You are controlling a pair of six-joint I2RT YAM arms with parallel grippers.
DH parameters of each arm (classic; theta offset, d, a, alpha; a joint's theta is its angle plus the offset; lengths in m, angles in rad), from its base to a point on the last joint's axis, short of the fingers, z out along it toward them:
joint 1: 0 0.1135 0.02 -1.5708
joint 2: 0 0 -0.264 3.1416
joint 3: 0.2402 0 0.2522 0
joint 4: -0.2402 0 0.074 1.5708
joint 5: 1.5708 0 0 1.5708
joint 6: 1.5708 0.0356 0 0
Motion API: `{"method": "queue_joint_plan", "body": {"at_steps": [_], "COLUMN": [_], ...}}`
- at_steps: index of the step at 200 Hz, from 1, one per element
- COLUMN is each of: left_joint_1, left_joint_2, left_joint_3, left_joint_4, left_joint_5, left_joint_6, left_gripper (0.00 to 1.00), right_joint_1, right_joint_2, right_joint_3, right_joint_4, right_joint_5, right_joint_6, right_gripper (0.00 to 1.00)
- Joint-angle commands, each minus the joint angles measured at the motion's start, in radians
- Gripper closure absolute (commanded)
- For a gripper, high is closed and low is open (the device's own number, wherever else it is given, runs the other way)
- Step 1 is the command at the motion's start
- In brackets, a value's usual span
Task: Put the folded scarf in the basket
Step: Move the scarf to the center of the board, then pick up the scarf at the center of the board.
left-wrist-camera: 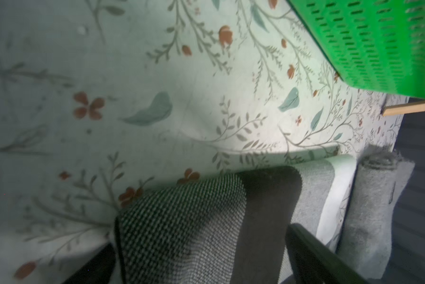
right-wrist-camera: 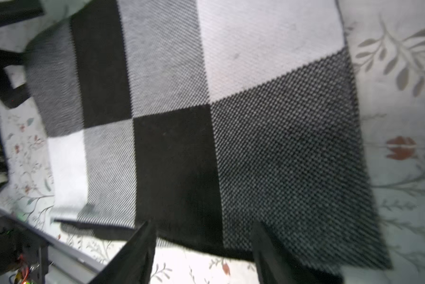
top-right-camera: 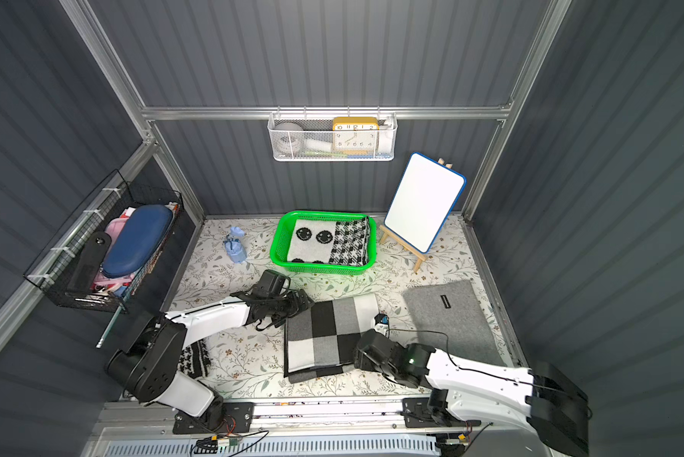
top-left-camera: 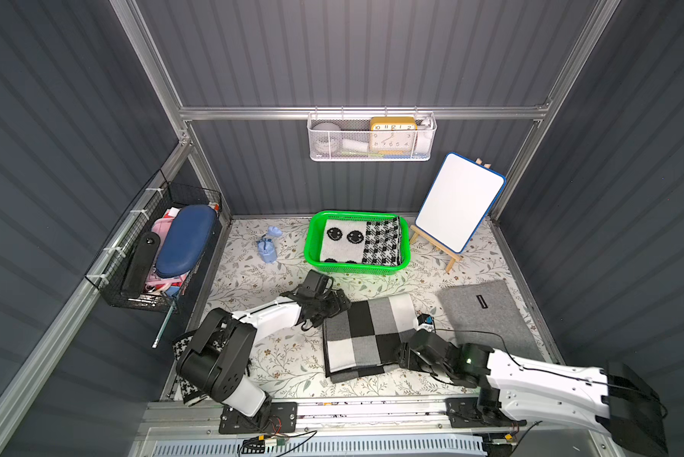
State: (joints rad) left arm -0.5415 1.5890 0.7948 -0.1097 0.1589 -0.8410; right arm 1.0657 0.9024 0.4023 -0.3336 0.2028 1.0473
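Between the left gripper (top-left-camera: 337, 307) and the right gripper (top-left-camera: 400, 354), both spread, short of the basket (top-left-camera: 356, 269), the folded scarf (top-left-camera: 368, 332) is lying soft and floppy, probably needing all-layer pinches at opposite edges.

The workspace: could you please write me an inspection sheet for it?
Surface: floral table.
Job's things: checked scarf folded on table; green basket already holds another scarf.
Clutter: blue cloth bundle, whiteboard on easel, grey mat.
Grippers: left gripper open astride the scarf's corner; right gripper open at its near edge.
Cables: black cable along right arm; loose wires at front rail.
Surroundings: black wire basket beside the table; white mesh basket with clock behind.
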Motion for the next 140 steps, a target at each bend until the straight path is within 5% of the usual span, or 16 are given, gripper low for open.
{"method": "queue_joint_plan", "body": {"at_steps": [1,37,85,140], "left_joint_1": [0.012,0.021,0.021,0.020], "left_joint_2": [0.003,-0.155,-0.355,-0.445], "left_joint_3": [0.027,-0.026,-0.181,-0.304], "left_joint_4": [-0.089,-0.161,-0.167,-0.126], "left_joint_5": [-0.047,-0.123,-0.016,0.051], "left_joint_6": [0.064,0.069,0.076,0.070], "left_gripper": [0.02,0.01,0.01,0.01], "right_joint_1": [0.011,-0.053,-0.481,-0.638], "right_joint_2": [-0.114,-0.241,-0.145,0.176], "right_joint_3": [0.001,0.022,0.017,0.093], "right_joint_4": [-0.103,-0.227,-0.038,0.117], "right_joint_5": [0.136,0.230,-0.182,-0.362], "right_joint_6": [0.025,-0.044,-0.215,-0.279], "right_gripper": [0.32,0.24,0.22,0.24]}}
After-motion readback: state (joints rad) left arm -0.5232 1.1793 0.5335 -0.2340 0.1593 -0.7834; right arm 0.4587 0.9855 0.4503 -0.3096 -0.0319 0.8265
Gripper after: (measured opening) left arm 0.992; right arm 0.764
